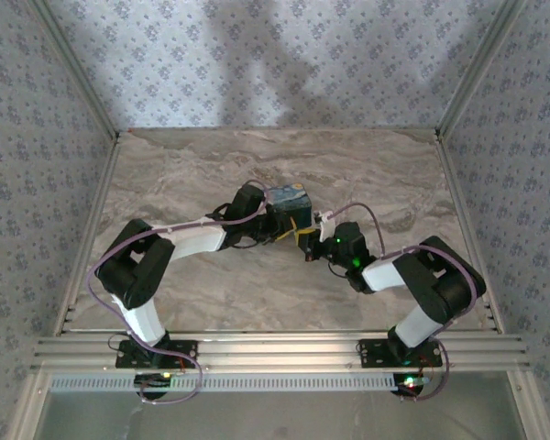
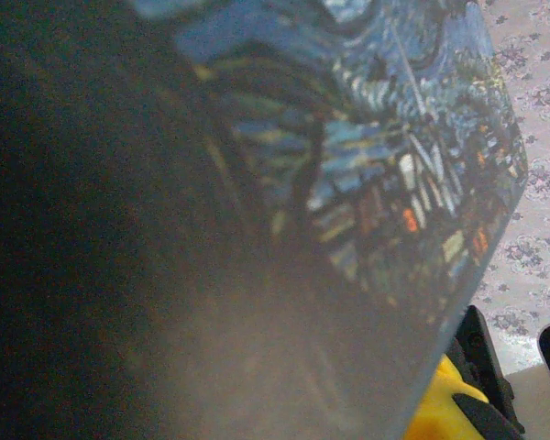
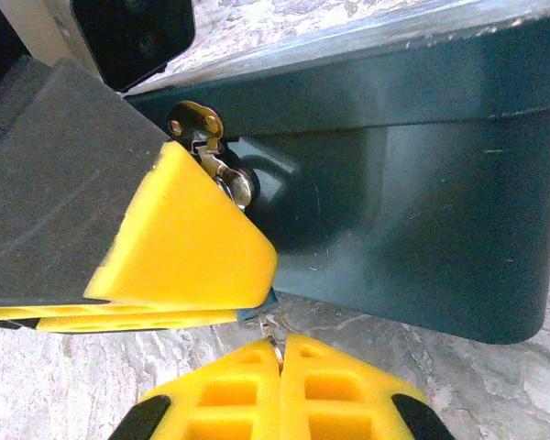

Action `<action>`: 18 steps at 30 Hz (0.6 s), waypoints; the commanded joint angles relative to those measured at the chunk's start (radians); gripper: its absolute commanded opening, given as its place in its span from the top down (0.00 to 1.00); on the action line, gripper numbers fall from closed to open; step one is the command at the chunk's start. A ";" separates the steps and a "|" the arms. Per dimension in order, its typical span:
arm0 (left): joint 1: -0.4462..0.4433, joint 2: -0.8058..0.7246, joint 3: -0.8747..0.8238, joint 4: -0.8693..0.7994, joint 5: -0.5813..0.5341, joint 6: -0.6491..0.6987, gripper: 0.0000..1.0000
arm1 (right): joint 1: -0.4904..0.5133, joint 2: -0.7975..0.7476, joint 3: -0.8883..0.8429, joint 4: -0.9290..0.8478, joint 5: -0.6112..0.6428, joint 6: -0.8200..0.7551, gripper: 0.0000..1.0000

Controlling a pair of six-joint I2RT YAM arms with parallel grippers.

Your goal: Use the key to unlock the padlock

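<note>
I see my right gripper (image 3: 277, 371) pinched shut on the key (image 3: 273, 343) just below the padlock (image 3: 211, 154), my left gripper (image 1: 282, 223) clamping the padlock on the painted box (image 3: 422, 183).

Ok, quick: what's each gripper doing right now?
Left gripper: closed on the padlock.
Right gripper: shut, pinching the key.

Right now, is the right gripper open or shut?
Shut: on the right gripper the yellow fingertips meet, pinching a thin metal sliver, likely the key, just below the padlock on the box.
</note>
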 commanded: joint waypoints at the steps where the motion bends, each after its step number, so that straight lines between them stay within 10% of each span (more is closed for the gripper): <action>1: -0.034 0.002 -0.039 -0.091 0.071 -0.003 0.90 | -0.012 -0.002 0.043 0.233 0.003 0.026 1.00; 18: -0.014 -0.007 -0.080 -0.018 0.082 -0.022 0.80 | 0.011 0.047 0.062 0.242 0.072 0.075 1.00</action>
